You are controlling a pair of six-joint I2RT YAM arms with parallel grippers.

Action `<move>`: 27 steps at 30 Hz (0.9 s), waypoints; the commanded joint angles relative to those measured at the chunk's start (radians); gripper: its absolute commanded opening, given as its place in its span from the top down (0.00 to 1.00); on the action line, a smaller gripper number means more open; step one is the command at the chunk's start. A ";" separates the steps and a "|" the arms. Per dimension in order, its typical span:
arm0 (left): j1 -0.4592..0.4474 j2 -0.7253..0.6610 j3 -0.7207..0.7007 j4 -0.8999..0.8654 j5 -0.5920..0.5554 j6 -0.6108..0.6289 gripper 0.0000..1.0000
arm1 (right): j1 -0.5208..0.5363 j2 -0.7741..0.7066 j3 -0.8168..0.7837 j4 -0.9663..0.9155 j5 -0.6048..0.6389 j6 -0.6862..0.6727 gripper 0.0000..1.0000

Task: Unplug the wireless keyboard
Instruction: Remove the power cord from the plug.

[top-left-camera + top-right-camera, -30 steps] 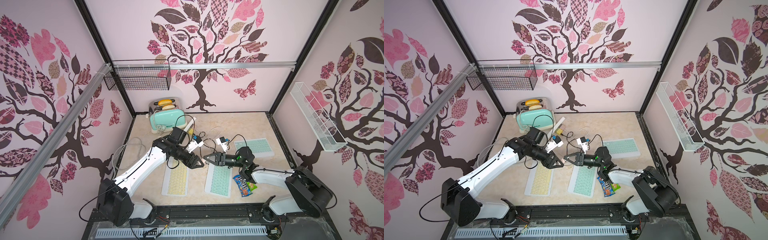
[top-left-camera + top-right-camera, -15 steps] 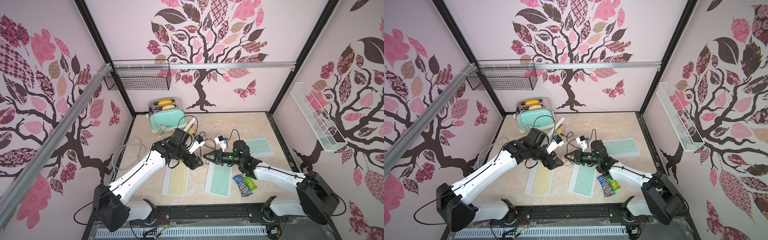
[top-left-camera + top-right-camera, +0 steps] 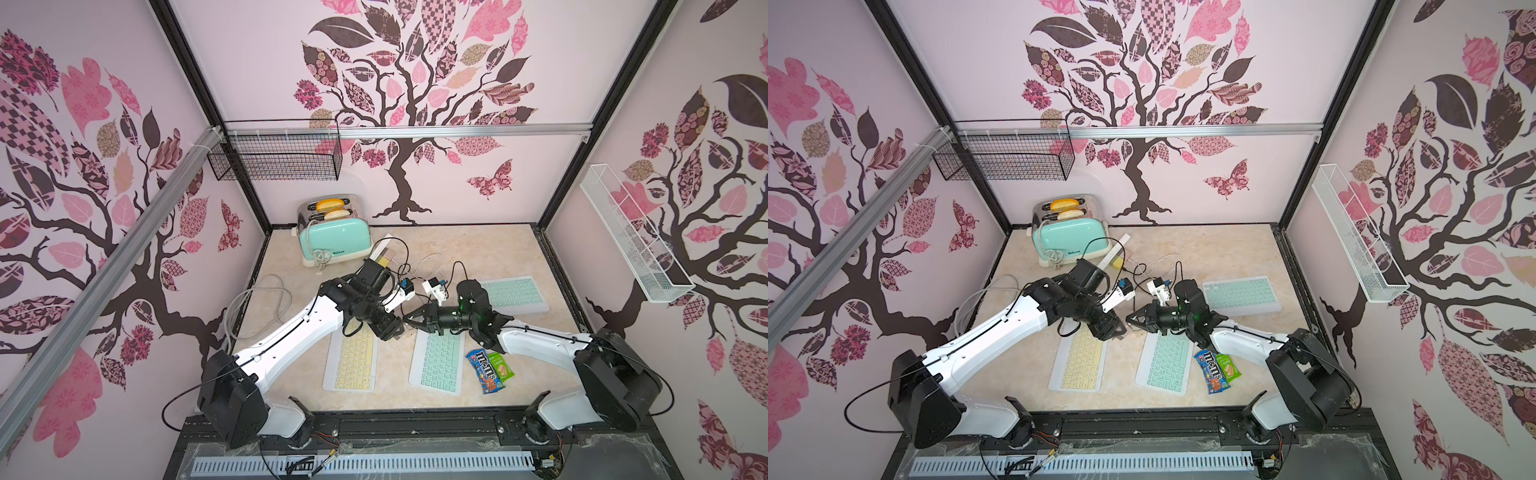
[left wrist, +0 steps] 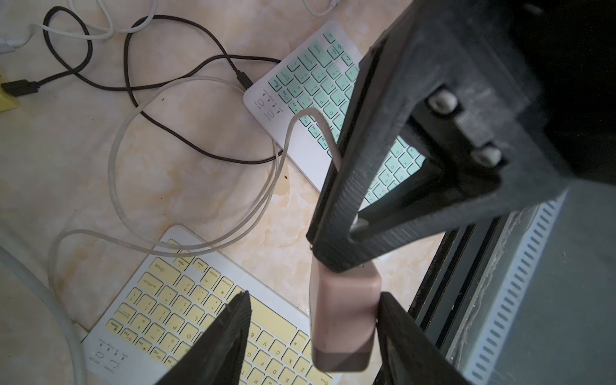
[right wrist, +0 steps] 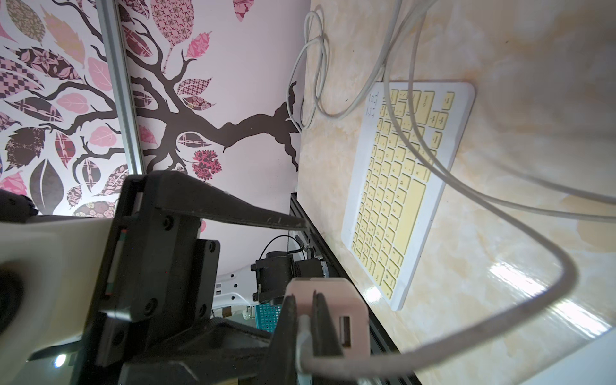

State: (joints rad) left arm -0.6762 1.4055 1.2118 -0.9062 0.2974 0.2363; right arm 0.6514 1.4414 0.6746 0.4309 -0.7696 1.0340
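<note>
1. Right gripper point(image 5: 304, 310): jaws clamped on the white cable point(image 5: 333, 365) right where it meets the pink charger block point(image 4: 343, 320).
2. Left gripper point(image 4: 314, 295): jaws apart, straddling that block above the counter point(image 3: 478, 253).
3. The yellow keyboard point(image 3: 351, 361) lies flat below, with the cable draped across it.

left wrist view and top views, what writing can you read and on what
"m&m's": candy packet, in both top views.
"OFF/ON", "Connect": yellow keyboard and green keyboard, left wrist view.
Brand on the toaster: too blurred to read.
</note>
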 commanded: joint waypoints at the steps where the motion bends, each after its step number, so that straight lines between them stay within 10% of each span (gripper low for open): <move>1: -0.006 0.003 0.008 -0.003 0.026 0.020 0.38 | 0.006 0.009 0.039 0.038 -0.029 0.023 1.00; 12: -0.010 0.051 0.006 -0.026 0.032 0.024 0.40 | 0.006 0.012 0.053 0.039 -0.042 0.031 1.00; 23: -0.010 0.046 0.001 -0.016 0.030 0.014 1.00 | 0.005 0.017 0.053 0.019 -0.034 0.020 1.00; 27: -0.010 0.047 0.000 -0.011 0.017 0.008 1.00 | 0.008 0.013 0.036 0.040 -0.016 0.042 0.81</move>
State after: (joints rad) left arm -0.6926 1.4567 1.2118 -0.9207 0.3336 0.2550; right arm 0.6514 1.4521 0.6918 0.4324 -0.7780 1.0733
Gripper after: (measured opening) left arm 0.282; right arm 0.169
